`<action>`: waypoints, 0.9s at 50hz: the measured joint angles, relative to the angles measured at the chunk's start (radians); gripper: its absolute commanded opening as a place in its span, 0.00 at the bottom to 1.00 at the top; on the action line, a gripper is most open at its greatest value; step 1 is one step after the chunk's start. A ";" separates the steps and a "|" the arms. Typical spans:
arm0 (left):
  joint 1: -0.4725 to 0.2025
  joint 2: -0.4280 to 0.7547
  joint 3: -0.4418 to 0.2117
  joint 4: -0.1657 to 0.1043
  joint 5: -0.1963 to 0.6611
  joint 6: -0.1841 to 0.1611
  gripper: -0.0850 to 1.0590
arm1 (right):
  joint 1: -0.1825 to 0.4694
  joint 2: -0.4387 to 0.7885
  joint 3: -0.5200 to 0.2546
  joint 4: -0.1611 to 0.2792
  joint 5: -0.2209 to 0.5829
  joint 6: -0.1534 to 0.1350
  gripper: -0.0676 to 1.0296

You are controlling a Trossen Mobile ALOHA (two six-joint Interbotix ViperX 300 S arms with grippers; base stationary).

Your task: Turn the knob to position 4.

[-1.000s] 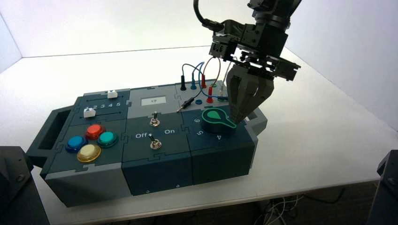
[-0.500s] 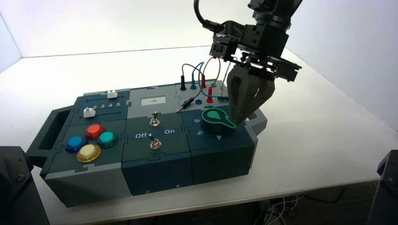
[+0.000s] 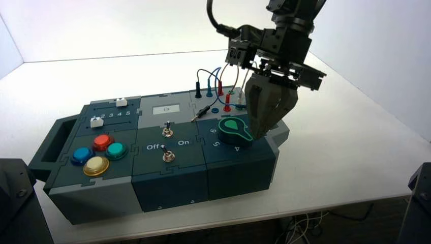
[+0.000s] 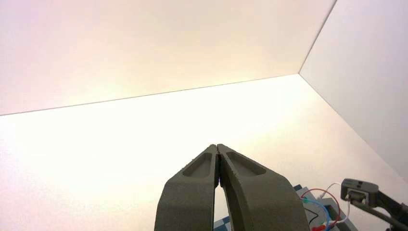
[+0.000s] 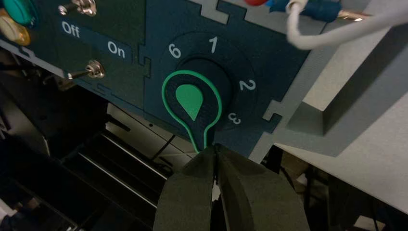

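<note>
Turned a little since the earlier frame: green knob [image 3: 234, 131], with its pointer a bit nearer the 4 [image 3: 237, 149]. Shifted a tiny bit toward the front too: right pincer [image 5: 216, 146], pressed together, with its tips right by the end of the pointer. Nothing pinched, by the look of it, just a push from the side. Found on the front right part of the box [image 3: 170, 180], on a dark panel [image 5: 269, 53], past the 3 [image 5: 234, 118] but, most likely, not at the 4 yet. Looks like hard plastic, maybe a bit stiff to turn, and not easy to break. Could be smooth, so might let the tips slip off the thin end. Best to push low on the side of the pointer, near its end, for an easy turn, and go slowly so as not to go past the 4. Left pincer [image 4: 217, 146] pressed together as well, waiting up high, away from the knob. Under the box, a white, flat tabletop [image 3: 335, 152], bright and plain. Around it, pale walls [image 3: 127, 28], and down below the front edge, some loose wires [image 3: 303, 229] in the dark.
</note>
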 measured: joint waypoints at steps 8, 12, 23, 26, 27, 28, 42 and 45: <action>-0.002 0.002 -0.002 0.000 0.000 0.000 0.05 | 0.005 0.012 0.000 0.000 0.000 0.000 0.04; 0.000 0.002 -0.003 0.002 0.000 0.000 0.05 | 0.006 0.012 0.000 0.002 0.000 0.000 0.04; 0.000 0.002 -0.003 0.002 0.000 0.002 0.05 | 0.006 0.014 -0.003 0.002 0.000 0.002 0.04; 0.000 0.002 -0.002 0.002 0.000 0.002 0.05 | 0.005 0.015 -0.008 0.002 0.000 0.000 0.04; 0.000 0.002 -0.002 0.002 0.000 0.002 0.05 | 0.006 0.015 -0.009 0.002 0.002 0.002 0.04; 0.000 0.000 -0.002 0.002 0.000 0.003 0.05 | 0.006 0.017 -0.009 0.002 0.002 0.002 0.04; 0.000 0.000 -0.003 0.002 0.000 0.003 0.05 | 0.006 0.026 -0.020 0.002 0.012 0.002 0.04; 0.000 0.002 -0.003 0.002 0.000 0.003 0.05 | 0.006 0.026 -0.021 0.002 0.014 0.000 0.04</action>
